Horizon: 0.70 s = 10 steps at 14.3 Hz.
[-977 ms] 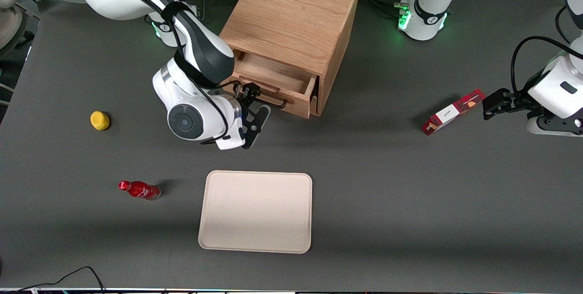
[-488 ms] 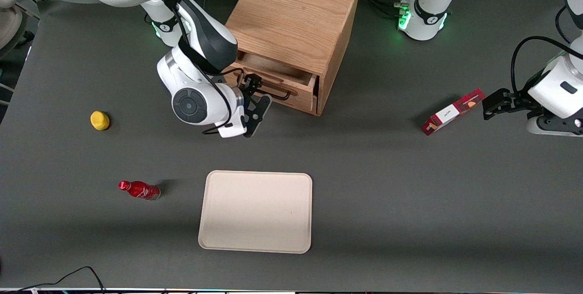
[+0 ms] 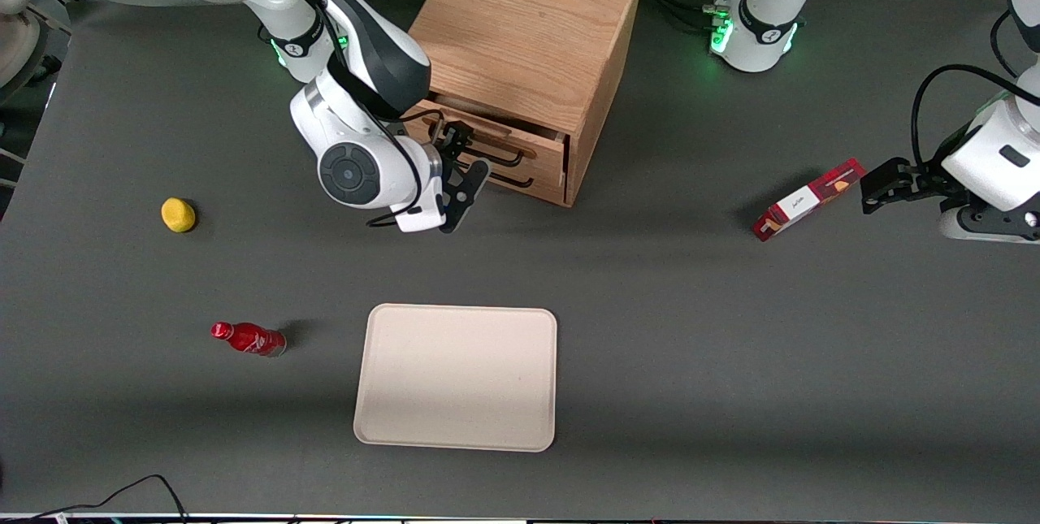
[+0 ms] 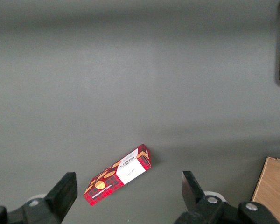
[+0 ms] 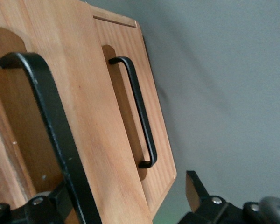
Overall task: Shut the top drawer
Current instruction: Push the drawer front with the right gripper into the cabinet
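Note:
The light oak cabinet (image 3: pixel 528 20) stands at the back of the table. Its top drawer (image 3: pixel 532 152) sticks out only a little, with a thin dark gap under the cabinet top. The drawer's black wire handle (image 3: pixel 497 155) sits above the lower drawer's handle (image 3: pixel 512 180). My right gripper (image 3: pixel 461 165) is open, right in front of the top drawer at the working arm's end of its front. In the right wrist view the top drawer's front (image 5: pixel 98 135) and its handle (image 5: pixel 51 140) lie between the fingertips (image 5: pixel 196 189); the lower drawer's handle (image 5: pixel 137 112) shows beside them.
A beige tray (image 3: pixel 456 376) lies nearer the front camera than the cabinet. A yellow lemon (image 3: pixel 178 214) and a red bottle (image 3: pixel 248 339) lie toward the working arm's end. A red box (image 3: pixel 807 199) lies toward the parked arm's end; it also shows in the left wrist view (image 4: pixel 117 181).
My gripper has moved toward the cabinet with the top drawer's front, and the drawer has slid from well open to nearly shut. The lower drawer's handle now shows.

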Each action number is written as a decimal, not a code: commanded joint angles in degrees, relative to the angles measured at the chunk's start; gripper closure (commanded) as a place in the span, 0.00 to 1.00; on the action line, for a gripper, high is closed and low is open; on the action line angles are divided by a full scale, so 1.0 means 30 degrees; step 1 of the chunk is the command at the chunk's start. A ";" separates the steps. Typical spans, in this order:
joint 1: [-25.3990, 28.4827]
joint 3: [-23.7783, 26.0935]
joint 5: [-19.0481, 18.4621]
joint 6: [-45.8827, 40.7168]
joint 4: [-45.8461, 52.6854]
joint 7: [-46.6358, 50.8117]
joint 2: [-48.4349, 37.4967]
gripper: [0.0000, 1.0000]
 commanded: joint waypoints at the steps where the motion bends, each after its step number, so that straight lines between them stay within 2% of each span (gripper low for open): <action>1: -0.0008 0.0345 0.0582 0.0400 -0.0919 0.0788 -0.0744 0.00; 5: -0.0096 0.1136 0.0582 0.0517 -0.1241 0.1552 -0.0918 0.00; 10: -0.0241 0.1167 0.0582 0.0899 -0.1595 0.1552 -0.1125 0.00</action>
